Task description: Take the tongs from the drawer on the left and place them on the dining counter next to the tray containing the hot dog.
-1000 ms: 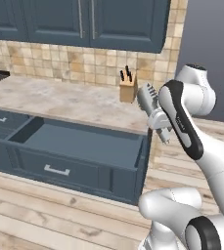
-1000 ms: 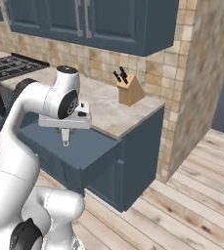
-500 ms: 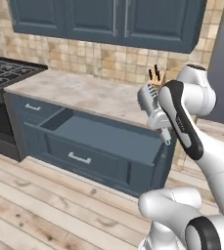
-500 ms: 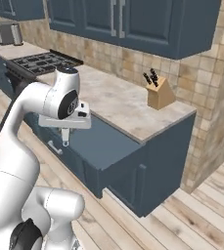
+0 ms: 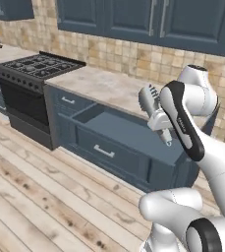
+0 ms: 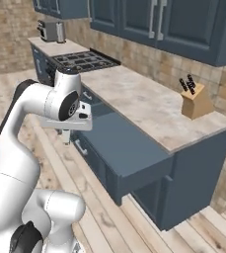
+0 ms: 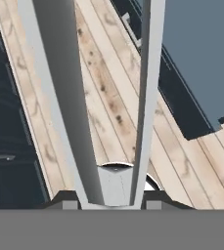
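My gripper [image 7: 114, 195] is shut on the silvery tongs [image 7: 59, 97], whose two long arms spread away from the hand over the wooden floor. In the left base view the gripper [image 5: 157, 120] hangs at counter height above the open drawer [image 5: 124, 133], and the tongs [image 5: 147, 98] stick out of it. From the right the gripper [image 6: 66, 129] hovers beside the open slate-blue drawer [image 6: 119, 143], which holds nothing. The drawer's edge [image 7: 201, 53] lies at the upper right of the hand view. The dining counter and the tray are out of view.
A black stove [image 5: 35, 66] stands left of the marble worktop [image 5: 104, 83]. A wooden knife block [image 6: 196, 99] sits at the worktop's far end, and a toaster [image 6: 50, 30] beyond the stove. Dark blue wall cabinets [image 5: 133, 19] hang above. Wooden floor [image 5: 40, 197] spreads in front.
The whole picture has shifted: the base has moved, bringing the stove and toaster into view. The arm keeps its pose with the tongs still held.
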Tool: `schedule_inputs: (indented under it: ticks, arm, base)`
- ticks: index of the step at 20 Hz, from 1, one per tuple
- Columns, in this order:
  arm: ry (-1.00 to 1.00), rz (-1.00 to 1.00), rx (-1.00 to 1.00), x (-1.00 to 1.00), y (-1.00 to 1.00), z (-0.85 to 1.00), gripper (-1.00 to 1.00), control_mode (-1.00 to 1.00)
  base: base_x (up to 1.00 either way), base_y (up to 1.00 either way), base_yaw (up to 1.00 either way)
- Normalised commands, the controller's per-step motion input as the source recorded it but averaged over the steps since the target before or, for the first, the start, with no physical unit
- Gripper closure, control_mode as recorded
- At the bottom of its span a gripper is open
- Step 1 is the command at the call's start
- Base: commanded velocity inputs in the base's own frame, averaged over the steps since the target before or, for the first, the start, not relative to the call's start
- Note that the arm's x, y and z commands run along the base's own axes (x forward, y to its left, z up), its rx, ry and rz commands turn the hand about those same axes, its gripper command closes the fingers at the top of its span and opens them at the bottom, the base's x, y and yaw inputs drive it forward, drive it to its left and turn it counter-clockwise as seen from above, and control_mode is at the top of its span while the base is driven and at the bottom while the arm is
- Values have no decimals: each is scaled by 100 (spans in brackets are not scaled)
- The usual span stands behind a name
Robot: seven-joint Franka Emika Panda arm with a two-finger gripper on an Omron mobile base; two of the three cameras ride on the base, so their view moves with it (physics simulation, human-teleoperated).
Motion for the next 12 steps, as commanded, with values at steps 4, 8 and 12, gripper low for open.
schedule_inputs:
  ticks: [4, 8, 12]
  arm:
    - [0, 0, 0, 0, 0, 0, 100, 100]
    - [0, 0, 0, 0, 0, 0, 100, 100]
    - [0, 0, 0, 0, 0, 0, 100, 100]
  base:
    - [-25, 14, 38]
    - [-27, 9, 38]
    - [-30, 8, 37]
